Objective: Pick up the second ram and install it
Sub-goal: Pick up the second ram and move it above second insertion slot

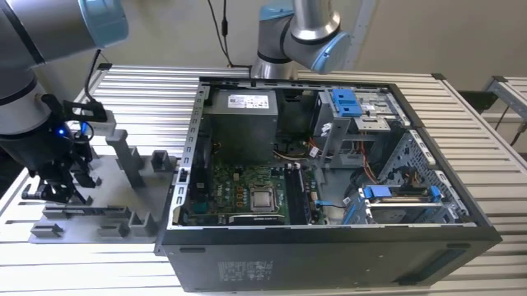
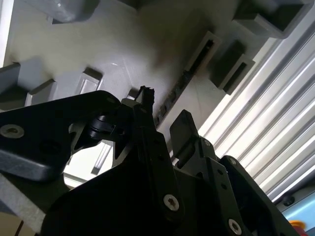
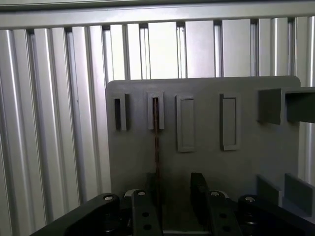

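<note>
Second ram (image 3: 156,142): stands on edge in a slot of the grey holder tray (image 3: 246,167), just beside one finger.
Gripper (image 3: 174,189): fingers apart, clamping nothing, low over the tray.
Second wrist view: black chips (image 2: 172,96) along the ram's side.
Exterior view: open computer case (image 1: 329,259) to the exterior view's right of the tray.
Writing: white label (image 1: 251,100) on the power supply (image 1: 243,132), print too small to read.

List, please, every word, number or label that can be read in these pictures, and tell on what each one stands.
No text can be read here.
White sticker on the power supply: it carries print, too small to read.
Pale printed block on the computer case outer wall: too small to read.
Grey holder tray in the first wrist view: no text on it.
</note>
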`<act>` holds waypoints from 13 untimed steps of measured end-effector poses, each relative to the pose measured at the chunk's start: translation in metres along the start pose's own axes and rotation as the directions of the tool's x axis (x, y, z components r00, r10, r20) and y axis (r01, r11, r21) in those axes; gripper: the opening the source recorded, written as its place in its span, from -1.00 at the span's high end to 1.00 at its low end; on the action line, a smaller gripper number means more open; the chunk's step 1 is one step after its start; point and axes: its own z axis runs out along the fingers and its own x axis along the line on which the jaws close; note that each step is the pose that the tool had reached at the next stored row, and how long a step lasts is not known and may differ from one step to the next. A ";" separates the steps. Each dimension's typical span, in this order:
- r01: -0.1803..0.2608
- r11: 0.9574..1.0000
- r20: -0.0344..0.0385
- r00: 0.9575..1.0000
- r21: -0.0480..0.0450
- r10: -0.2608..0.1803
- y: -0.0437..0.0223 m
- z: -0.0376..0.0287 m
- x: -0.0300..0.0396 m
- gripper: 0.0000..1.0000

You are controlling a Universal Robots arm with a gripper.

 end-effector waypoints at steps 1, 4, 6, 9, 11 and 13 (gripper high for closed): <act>0.000 1.000 0.000 1.000 -0.001 0.000 0.0000 0.0003 0.0000 0.15; 0.000 1.000 0.000 1.000 -0.003 0.000 0.0000 0.0013 0.0001 0.15; 0.000 1.000 -0.001 1.000 -0.005 0.000 0.0000 0.0019 0.0001 0.15; 0.000 1.000 -0.001 1.000 -0.006 0.000 0.0000 0.0028 0.0001 0.15; 0.000 1.000 -0.001 1.000 -0.009 0.000 0.0000 0.0034 0.0001 0.15; 0.000 1.000 -0.002 1.000 -0.011 0.000 0.0001 0.0042 0.0001 0.15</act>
